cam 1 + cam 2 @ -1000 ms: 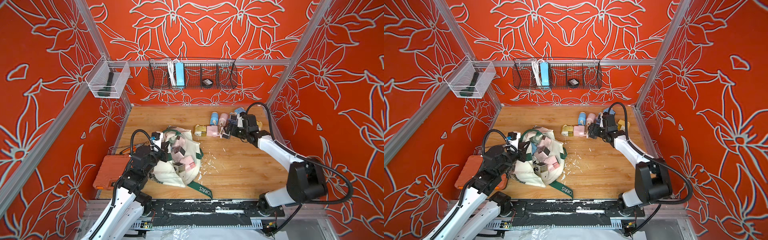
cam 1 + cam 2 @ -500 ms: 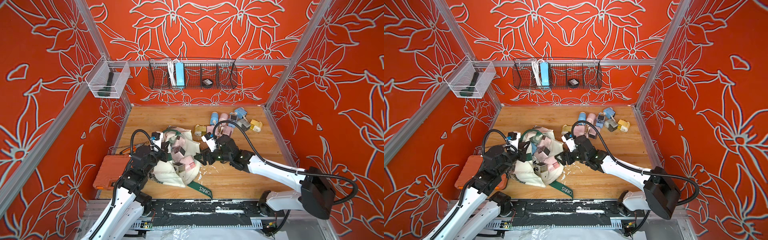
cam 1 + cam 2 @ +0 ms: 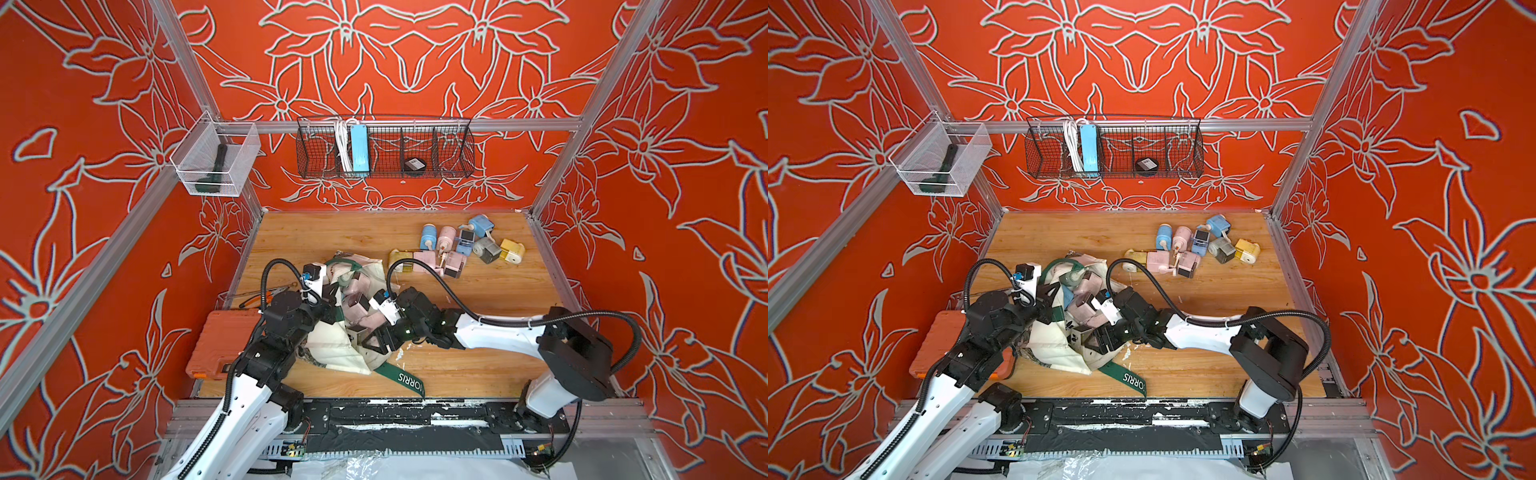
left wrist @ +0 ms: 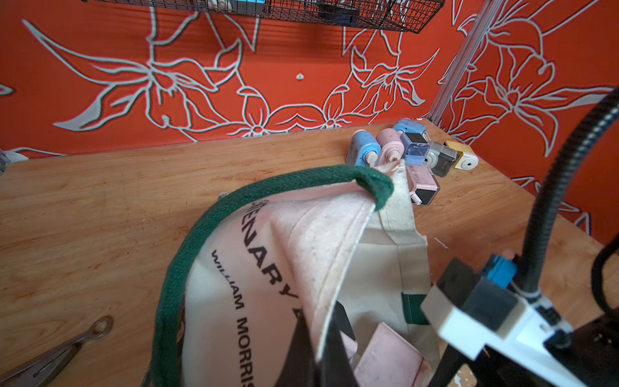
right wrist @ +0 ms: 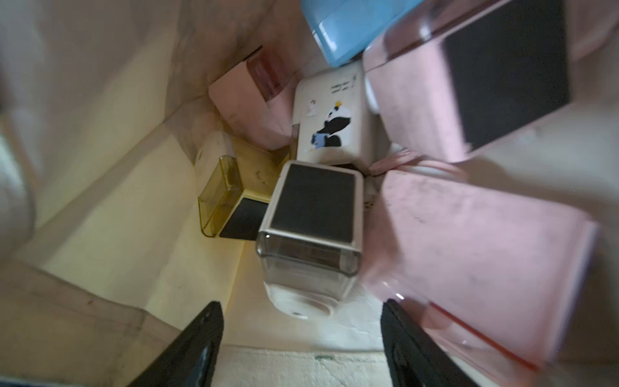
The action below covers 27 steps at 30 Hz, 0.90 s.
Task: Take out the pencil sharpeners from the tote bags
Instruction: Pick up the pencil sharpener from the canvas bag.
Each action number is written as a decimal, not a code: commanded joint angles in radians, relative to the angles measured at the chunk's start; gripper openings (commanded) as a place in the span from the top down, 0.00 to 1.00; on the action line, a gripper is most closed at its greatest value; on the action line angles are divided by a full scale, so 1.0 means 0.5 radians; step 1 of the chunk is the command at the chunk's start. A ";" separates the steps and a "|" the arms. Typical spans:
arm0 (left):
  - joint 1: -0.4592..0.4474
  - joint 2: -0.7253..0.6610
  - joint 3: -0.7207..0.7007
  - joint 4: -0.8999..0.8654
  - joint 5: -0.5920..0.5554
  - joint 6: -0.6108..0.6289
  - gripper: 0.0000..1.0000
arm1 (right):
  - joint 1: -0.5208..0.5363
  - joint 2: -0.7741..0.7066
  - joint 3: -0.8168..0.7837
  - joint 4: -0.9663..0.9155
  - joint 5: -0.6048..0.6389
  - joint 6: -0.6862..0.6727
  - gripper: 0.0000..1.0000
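The cream tote bag with green handles lies open on the wooden table. My left gripper is shut on its rim fabric and holds the mouth up. Inside the bag's mouth, my right gripper stands open. A white pencil sharpener with a dark base lies just ahead between its fingers, untouched. Pink sharpeners, a blue one and a yellow one crowd around it in the bag. Several more sharpeners lie in a pile at the far right of the table.
An orange plastic case sits by the left arm, with pliers beyond it. On the back wall hangs a wire basket holding a blue power strip. A clear bin hangs at the left. Shavings litter the table near the bag.
My right arm has swung from the far-right pile back to the bag and pushed into its mouth, jaws narrowing but still open. The left gripper has kept its hold.
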 commanded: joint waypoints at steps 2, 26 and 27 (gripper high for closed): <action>-0.004 0.000 0.023 0.012 0.012 -0.017 1.00 | 0.034 0.107 0.119 0.034 0.014 0.160 0.27; -0.004 0.003 0.024 0.015 0.025 -0.019 1.00 | 0.049 0.108 0.322 -0.115 0.308 -0.087 0.60; -0.004 -0.002 0.023 0.014 0.025 -0.019 1.00 | 0.049 0.050 0.306 -0.117 0.311 -0.123 0.62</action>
